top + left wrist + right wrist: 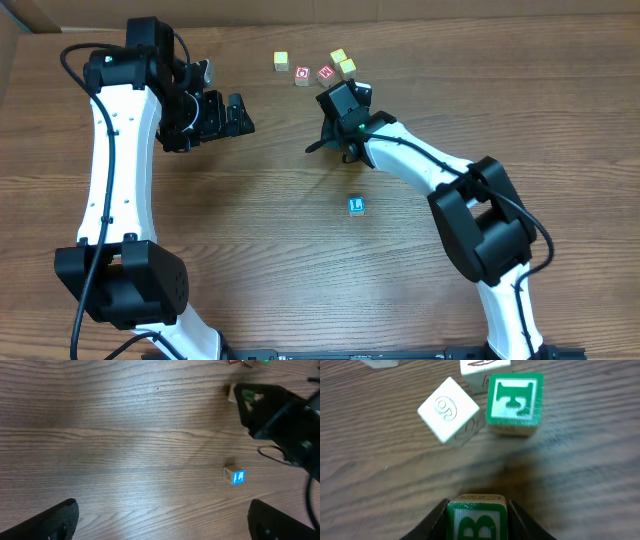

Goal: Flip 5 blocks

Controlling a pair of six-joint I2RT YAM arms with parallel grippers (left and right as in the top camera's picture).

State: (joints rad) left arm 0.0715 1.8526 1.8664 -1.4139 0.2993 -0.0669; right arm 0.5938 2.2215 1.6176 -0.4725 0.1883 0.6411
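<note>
**Flip under way.** Beyond the small blue-faced wooden cube [355, 205] lying alone at mid-table, the right gripper [477, 507] is closed on a green-faced wooden cube printed with a B [477, 525]. A green-faced symbol cube [514, 400] and a white-faced symbol cube [449, 409] lie just past it. The left gripper [165, 522] hangs wide open and empty, well to the blue cube's left (taking no part). One block is judged in hand; how many of the five are already turned cannot be told.

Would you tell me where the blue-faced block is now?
In the overhead view, the blue-faced block sits alone mid-table, beside the right arm, well apart from the cluster of blocks.
</note>
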